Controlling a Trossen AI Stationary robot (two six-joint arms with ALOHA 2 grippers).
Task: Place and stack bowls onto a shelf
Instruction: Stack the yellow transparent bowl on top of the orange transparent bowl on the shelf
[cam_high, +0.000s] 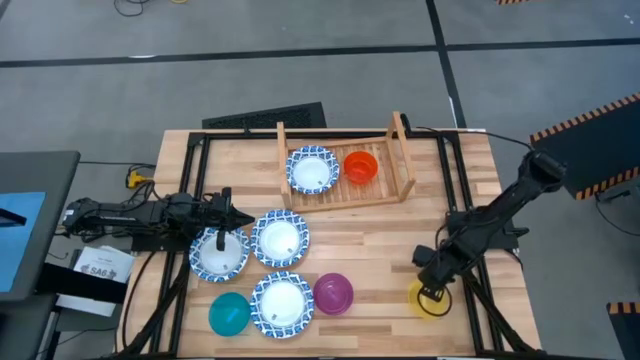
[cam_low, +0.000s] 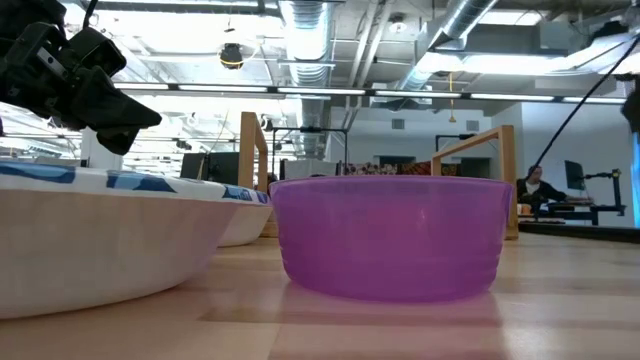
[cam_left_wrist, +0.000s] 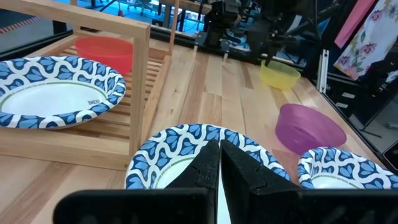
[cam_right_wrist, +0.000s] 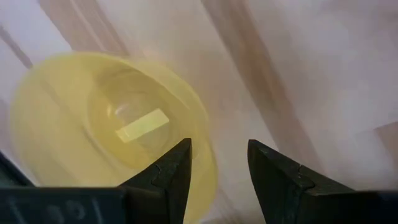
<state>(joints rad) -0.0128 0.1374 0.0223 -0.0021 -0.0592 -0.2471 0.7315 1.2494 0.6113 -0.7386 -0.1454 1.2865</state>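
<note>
On the table (cam_high: 380, 235), four patterned bowls (cam_high: 280, 239), four plain; right jaws apart, left together.

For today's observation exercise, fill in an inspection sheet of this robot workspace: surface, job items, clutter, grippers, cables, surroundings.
Surface: light wooden table inside a black metal frame.
Job's things: wooden shelf holds one patterned bowl and the orange bowl. On the table: three more patterned bowls, teal bowl, purple bowl, yellow bowl.
Clutter: nothing seen on the table.
Grippers: left gripper shut, over a patterned bowl near the table's left side; right gripper open, straddling the yellow bowl's rim.
Cables: one runs along the table's far right corner.
Surroundings: grey floor; a person sits far behind.
</note>
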